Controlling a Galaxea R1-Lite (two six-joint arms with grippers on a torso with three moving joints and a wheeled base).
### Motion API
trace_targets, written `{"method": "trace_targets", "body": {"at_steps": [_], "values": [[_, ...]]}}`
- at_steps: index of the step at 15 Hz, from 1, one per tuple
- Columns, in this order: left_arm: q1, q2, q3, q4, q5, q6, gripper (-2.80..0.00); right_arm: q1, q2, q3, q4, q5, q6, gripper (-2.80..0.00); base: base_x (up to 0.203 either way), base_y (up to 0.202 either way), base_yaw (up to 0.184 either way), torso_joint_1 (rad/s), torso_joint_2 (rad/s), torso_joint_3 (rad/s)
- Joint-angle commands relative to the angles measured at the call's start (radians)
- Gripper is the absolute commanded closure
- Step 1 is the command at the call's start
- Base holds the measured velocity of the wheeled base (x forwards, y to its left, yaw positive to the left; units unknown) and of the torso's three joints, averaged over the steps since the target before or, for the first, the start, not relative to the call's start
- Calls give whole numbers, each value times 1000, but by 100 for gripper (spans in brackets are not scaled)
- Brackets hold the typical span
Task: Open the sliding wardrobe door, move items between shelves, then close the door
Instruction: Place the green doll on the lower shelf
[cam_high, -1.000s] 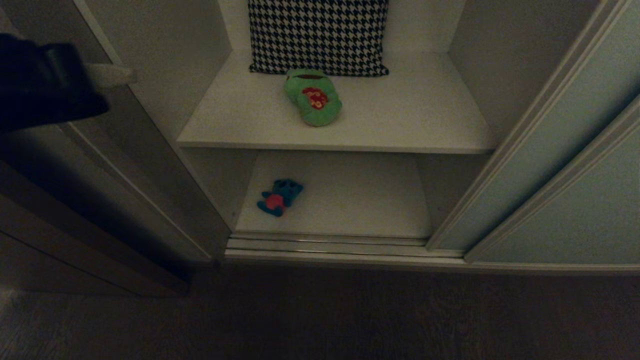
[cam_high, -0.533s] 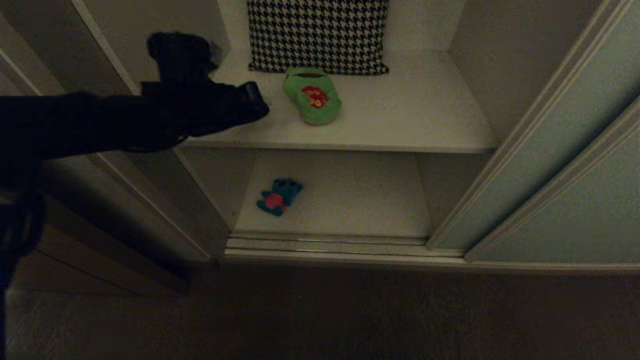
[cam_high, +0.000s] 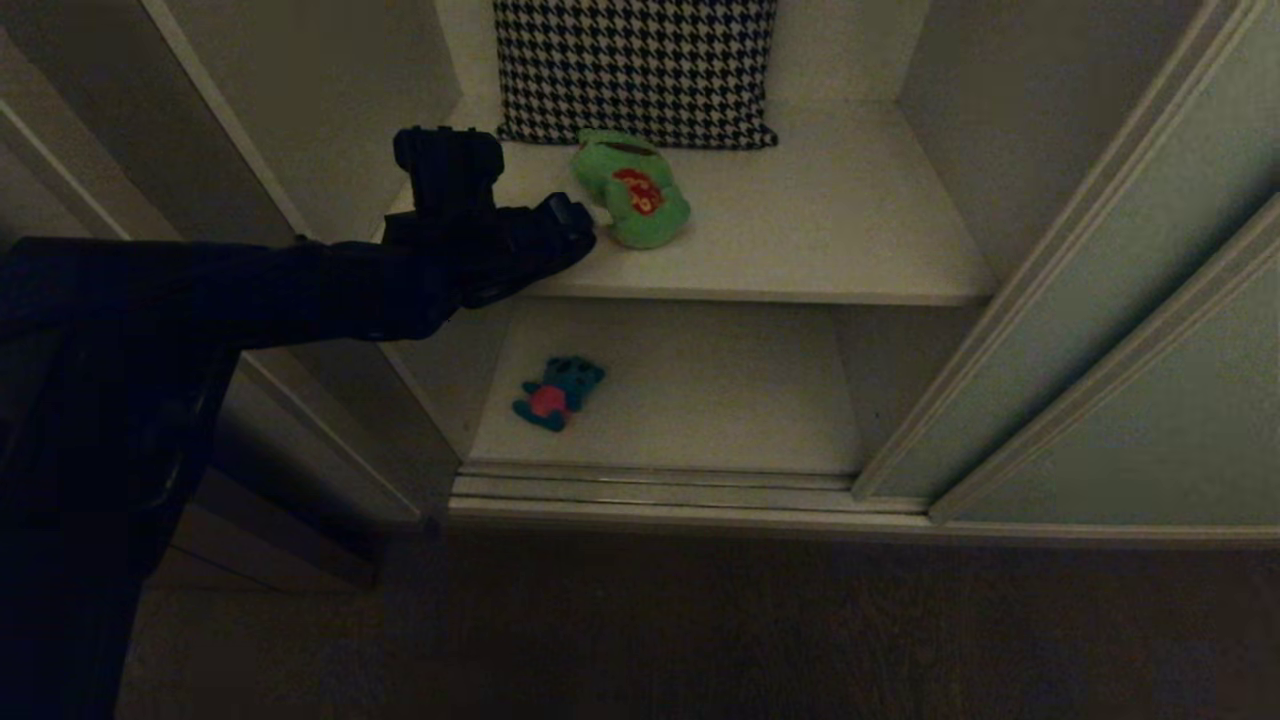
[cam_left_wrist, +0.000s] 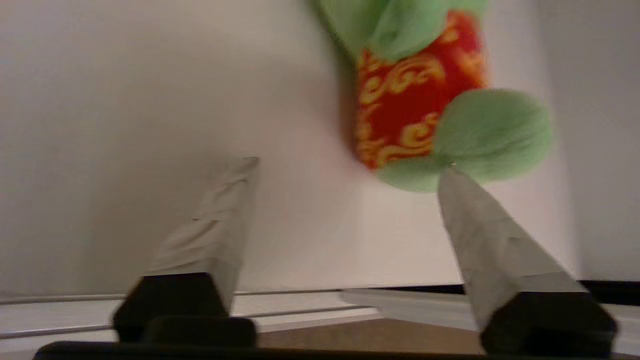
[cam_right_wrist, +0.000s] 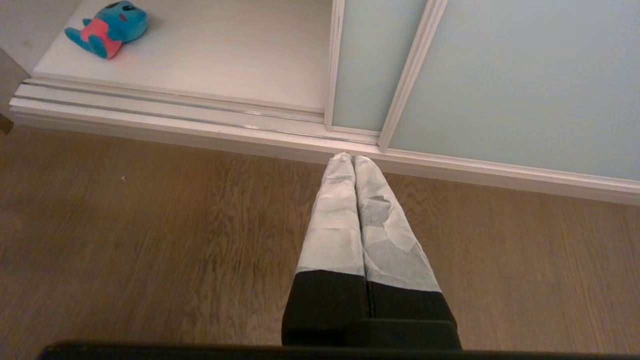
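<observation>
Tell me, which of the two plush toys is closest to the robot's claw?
The green plush frog with a red belly, on the upper white shelf; the blue plush toy lies one shelf lower.

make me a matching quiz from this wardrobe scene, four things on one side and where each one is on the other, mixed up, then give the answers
1. frog
2. blue toy
3. cushion
4. right gripper

A. bottom shelf
B. back of upper shelf
C. above the wood floor
D. upper shelf, by the left gripper

Pairs: 1-D, 2-A, 3-B, 4-C
</observation>
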Motion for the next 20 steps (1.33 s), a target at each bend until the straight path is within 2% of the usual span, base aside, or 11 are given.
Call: {"method": "trace_targets", "body": {"at_steps": [1,3,5,7,13,15,17,20], "values": [[-13,-46,0,2,-18,-25,-280,0,0,0,0,1,-1,0,0,0,0,0,0,0],[-20,-63,1,12,-42,-49,-280,0,0,0,0,1,-1,0,0,0,0,0,0,0],[-20,-82,0,24,-43,-49,-280,0,0,0,0,1,-1,0,0,0,0,0,0,0],[-19,-90,0,61,-74,-40,-280,0,0,0,0,1,-1,0,0,0,0,0,0,0],[-17,-99,0,108,-80,-40,-280,0,0,0,0,1,-1,0,0,0,0,0,0,0],[-17,-75,0,94,-75,-29,-280,0,0,0,0,1,-1,0,0,0,0,0,0,0],[-19,-41,0,57,-74,16,-280,0,0,0,0,1,-1,0,0,0,0,0,0,0],[-28,6,0,-92,-67,28,-280,0,0,0,0,1,-1,0,0,0,0,0,0,0]]}}
